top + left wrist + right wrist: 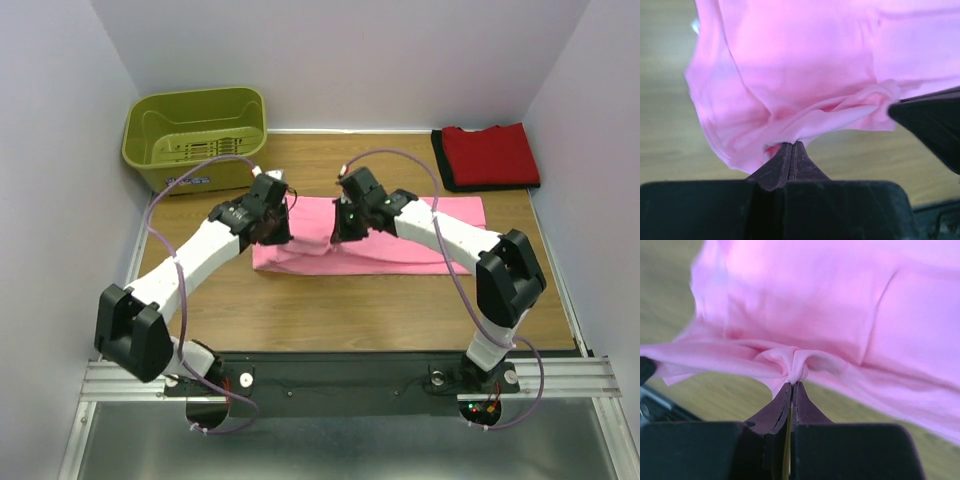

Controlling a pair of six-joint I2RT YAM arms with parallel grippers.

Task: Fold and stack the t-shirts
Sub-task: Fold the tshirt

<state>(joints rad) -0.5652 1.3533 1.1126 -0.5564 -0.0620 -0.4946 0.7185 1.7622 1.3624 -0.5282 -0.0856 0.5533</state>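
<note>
Your left gripper (791,146) and right gripper (792,385) are each clamping a bunched fold of the pink t-shirt (310,252) (jaws pressed together) — it is lying on the table (300,315), the red t-shirt (490,155) sitting far right.

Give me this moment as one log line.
left gripper: shut on pink t-shirt | right gripper: shut on pink t-shirt | red t-shirt: folded, far right corner | basket: far left

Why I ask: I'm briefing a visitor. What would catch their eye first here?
The pink shirt at mid-table, with the left arm and right arm pinching its left end, jaws shut on bunched cloth. Behind it, a folded red shirt lies at the far right corner and a green basket at the far left.
</note>
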